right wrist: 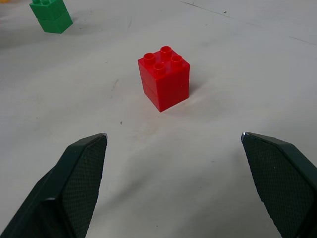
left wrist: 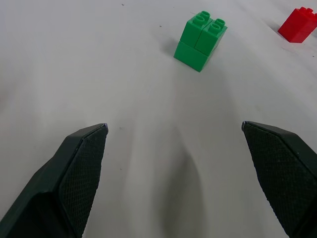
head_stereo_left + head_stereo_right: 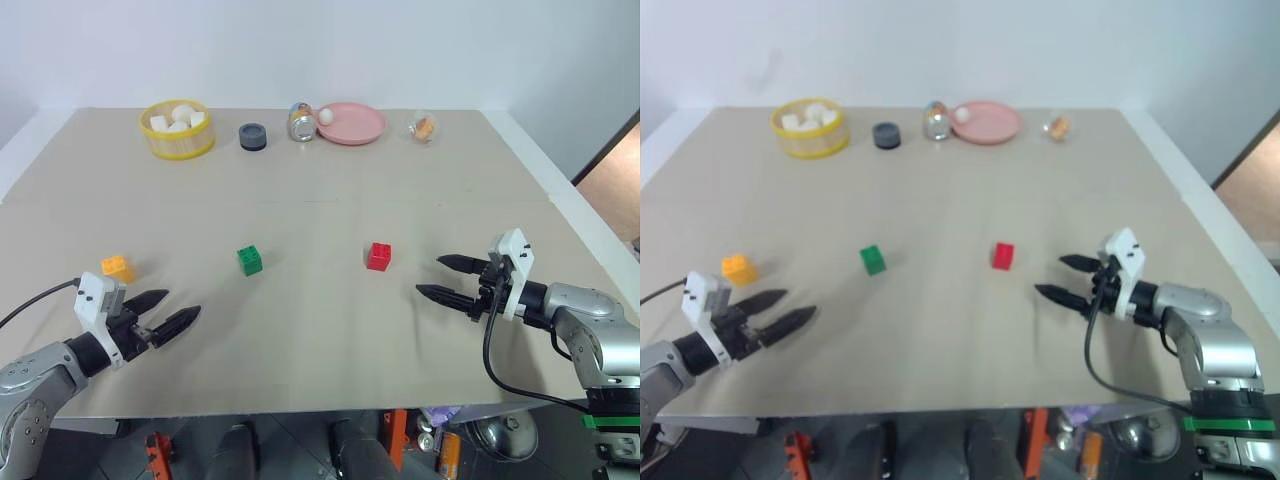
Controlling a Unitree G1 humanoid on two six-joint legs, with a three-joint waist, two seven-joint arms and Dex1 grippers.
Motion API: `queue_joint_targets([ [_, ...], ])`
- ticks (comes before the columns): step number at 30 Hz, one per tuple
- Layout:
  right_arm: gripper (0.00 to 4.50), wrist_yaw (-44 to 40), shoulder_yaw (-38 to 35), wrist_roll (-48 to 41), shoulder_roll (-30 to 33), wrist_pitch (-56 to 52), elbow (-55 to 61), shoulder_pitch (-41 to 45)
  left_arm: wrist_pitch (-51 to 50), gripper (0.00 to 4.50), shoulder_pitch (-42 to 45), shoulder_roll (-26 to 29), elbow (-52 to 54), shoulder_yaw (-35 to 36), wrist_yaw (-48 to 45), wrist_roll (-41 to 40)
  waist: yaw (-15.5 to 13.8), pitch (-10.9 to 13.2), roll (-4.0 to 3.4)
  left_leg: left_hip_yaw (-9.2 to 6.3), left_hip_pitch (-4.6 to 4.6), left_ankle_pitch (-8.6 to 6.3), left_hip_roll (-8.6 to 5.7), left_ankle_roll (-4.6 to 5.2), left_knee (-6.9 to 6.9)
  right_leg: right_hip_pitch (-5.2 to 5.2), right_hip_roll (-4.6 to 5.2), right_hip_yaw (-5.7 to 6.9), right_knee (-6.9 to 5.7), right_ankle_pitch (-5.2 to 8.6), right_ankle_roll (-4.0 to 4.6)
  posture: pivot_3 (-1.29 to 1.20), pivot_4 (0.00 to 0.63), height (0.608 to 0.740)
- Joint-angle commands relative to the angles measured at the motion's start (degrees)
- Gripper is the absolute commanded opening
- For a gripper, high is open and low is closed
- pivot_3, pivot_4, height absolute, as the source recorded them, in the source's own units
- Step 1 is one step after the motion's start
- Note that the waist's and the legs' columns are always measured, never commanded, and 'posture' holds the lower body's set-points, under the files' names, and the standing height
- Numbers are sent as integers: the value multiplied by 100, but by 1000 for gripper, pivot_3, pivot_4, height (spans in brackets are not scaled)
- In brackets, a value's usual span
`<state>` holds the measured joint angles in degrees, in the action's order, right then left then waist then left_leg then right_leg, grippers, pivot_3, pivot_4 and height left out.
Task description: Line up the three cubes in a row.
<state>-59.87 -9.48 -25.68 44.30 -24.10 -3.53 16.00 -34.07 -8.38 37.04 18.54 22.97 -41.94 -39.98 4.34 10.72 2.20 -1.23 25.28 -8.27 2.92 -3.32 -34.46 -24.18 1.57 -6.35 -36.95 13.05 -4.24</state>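
The green cube [image 3: 250, 260] sits upright near the middle of the tan table [image 3: 320, 190], with bare tabletop all around it. The red cube [image 3: 379, 256] stands well apart to its right, and the yellow-orange cube [image 3: 117, 267] well apart to its left, closer to the table's left edge. The three lie roughly across the table at similar depth, with wide gaps between them.

The left gripper [image 3: 170, 313] hovers nearer the front edge than the green cube and to its left, just beside the yellow-orange cube, fingers spread apart and holding nothing. The right gripper [image 3: 448, 278] hovers to the right of the red cube, fingers likewise spread and empty, pointing toward it.

Far behind the green cube, along the back edge, stand a yellow basket [image 3: 177, 143] of white lumps, a dark puck [image 3: 253, 136], a can [image 3: 301, 122] and a pink plate [image 3: 356, 124]. The can's label cannot be read.
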Motion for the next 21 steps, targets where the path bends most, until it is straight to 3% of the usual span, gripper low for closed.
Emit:
queue_joint_targets([
  [1, 4500, 50, -266, -123, 107, -46, 298, -83, 108, 4482, 14, 58, 194, 19, -97, -15, 0, 0, 0, 0, 0, 0, 0, 0, 0, 0, 0, 0, 0, 0, 0, 0, 150, 740],
  [14, 4500, 675, -32, 72, -100, -80, 867, -300, -237, 4482, 1413, 655, 740, -699, -1155, -754, -7, -1, 0, -1, -3, 1, 0, 2, -7, 5, -3, -2, -7, -1, -2, 0, 150, 740],
  [21, 4500, 1186, 405, 758, -469, 337, 107, 202, -49, 4482, 2575, 535, 304, -1613, -1520, -315, 3, -1, 0, -3, -12, 3, 2, 3, -10, 16, -11, -3, -10, -3, -5, 0, 150, 740],
])
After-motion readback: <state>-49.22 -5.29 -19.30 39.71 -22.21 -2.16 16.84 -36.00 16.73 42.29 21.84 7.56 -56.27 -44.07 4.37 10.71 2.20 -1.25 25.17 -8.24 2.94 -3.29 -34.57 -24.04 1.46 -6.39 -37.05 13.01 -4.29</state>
